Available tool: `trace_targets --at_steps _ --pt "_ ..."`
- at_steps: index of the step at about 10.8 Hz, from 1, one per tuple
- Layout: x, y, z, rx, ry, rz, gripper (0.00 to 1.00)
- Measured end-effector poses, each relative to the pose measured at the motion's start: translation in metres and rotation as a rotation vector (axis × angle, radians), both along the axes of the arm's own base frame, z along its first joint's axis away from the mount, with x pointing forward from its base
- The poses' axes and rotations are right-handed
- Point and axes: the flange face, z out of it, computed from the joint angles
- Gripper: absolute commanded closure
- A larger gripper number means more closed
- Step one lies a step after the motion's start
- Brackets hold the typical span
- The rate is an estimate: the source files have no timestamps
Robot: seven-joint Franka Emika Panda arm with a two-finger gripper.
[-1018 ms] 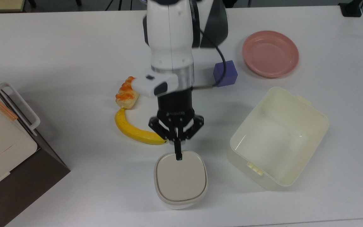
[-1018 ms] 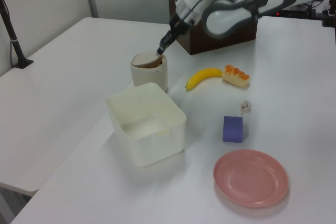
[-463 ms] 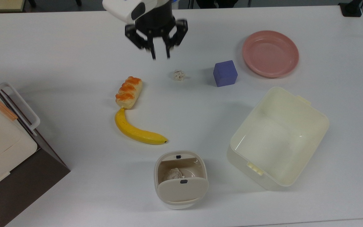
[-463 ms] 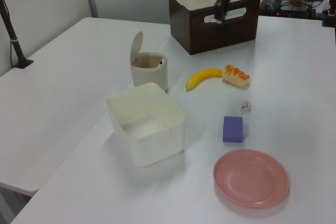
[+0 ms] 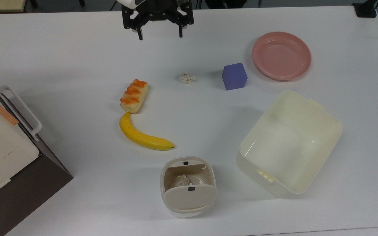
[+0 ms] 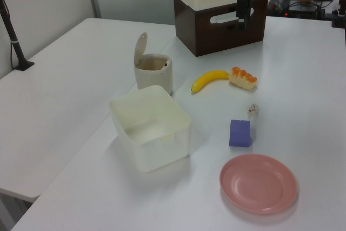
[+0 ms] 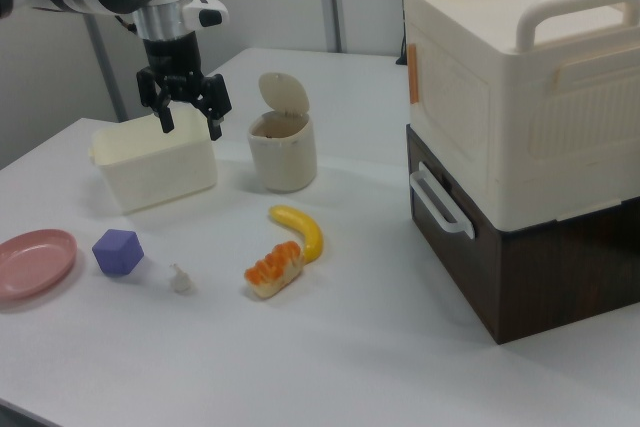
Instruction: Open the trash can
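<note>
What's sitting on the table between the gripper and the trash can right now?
In the top view, the banana and a small crumpled paper wad lie just off the straight line from the gripper to the trash can; otherwise bare table.

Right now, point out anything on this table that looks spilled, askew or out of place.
One stray: a small crumpled paper wad lies loose on the table beside the purple cube, while a similar wad sits inside the open trash can. Nothing looks spilled or damaged.
</note>
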Motion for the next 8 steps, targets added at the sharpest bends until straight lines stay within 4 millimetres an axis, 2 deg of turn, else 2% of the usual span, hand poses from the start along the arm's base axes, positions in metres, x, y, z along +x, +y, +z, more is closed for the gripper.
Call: trace_targets --at_steps 3,6,8 --pt "-0.011 -0.006 0.012 -0.004 0.005 -0.008 0.0" --pt "-0.024 -0.029 0.026 0.001 -0.008 -0.087 0.0" --pt "-0.027 -0.027 0.027 0.003 -0.007 -0.12 0.0"
